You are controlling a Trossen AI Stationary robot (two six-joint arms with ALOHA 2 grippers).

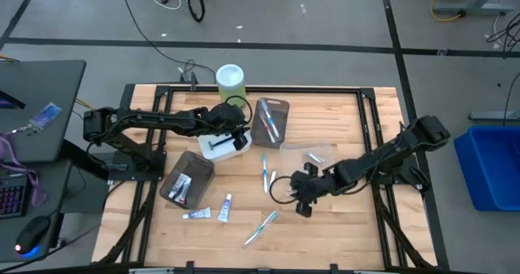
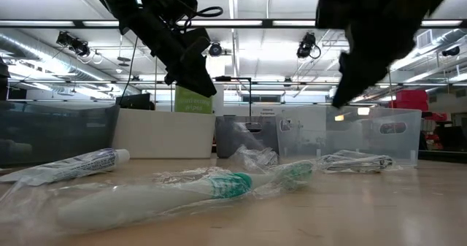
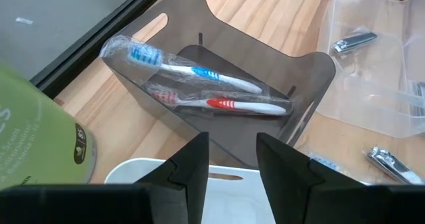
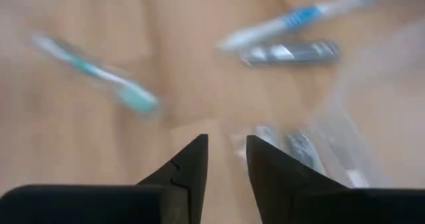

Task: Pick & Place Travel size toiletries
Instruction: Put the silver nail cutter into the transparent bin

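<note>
My left gripper [image 1: 239, 134] [image 3: 232, 151] hovers open and empty over a white tray [image 1: 221, 146] [image 3: 219, 184], beside a smoky tray [image 1: 272, 121] [image 3: 226, 58] holding two wrapped toothbrushes [image 3: 199, 74]. My right gripper [image 1: 302, 199] [image 4: 226, 151] is open and low over the table's middle, holding nothing. Ahead of it lie a teal toothbrush [image 4: 99, 78], a blue toothbrush [image 4: 292, 21] and a silvery item [image 4: 292, 51]. Loose on the wood are wrapped toothbrushes [image 1: 264, 170] [image 1: 262, 227] [image 2: 182, 191] and two mini tubes [image 1: 197, 215] [image 1: 226, 207].
A tall green canister [image 1: 230, 79] [image 3: 33, 137] stands at the far edge by the left gripper. A dark tray [image 1: 185, 179] holds small items. A clear tray [image 1: 315, 154] [image 3: 378, 78] holds a nail clipper [image 3: 355, 41]. Bare wood lies along the near edge.
</note>
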